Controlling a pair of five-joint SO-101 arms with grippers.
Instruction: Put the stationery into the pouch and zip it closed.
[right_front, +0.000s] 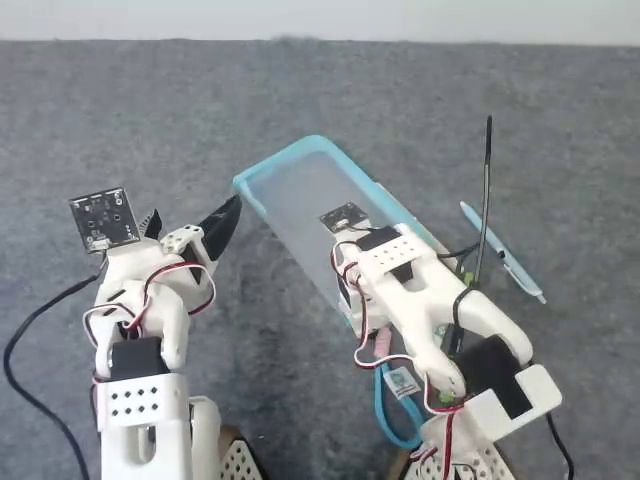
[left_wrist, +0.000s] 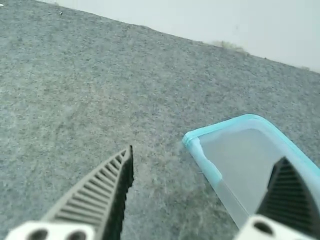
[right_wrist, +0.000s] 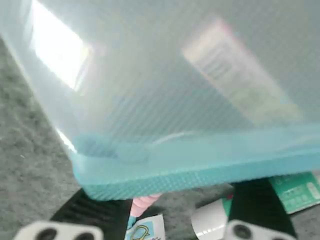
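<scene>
Mostly grey carpet (right_front: 150, 120) around pouch (right_front: 300, 210); white wall (right_front: 400, 18) beyond.

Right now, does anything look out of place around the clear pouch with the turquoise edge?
Yes: a pale blue pen lies loose on the grey mat, off to one side of the clear turquoise-edged pouch, not inside it where the stationery belongs.

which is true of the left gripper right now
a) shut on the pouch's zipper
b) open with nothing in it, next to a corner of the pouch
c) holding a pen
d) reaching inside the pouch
b: in the left wrist view the left gripper has its fingers spread wide with nothing held between them, over the grey mat, and the teal-edged corner of the pouch lies just beside one finger.
</scene>
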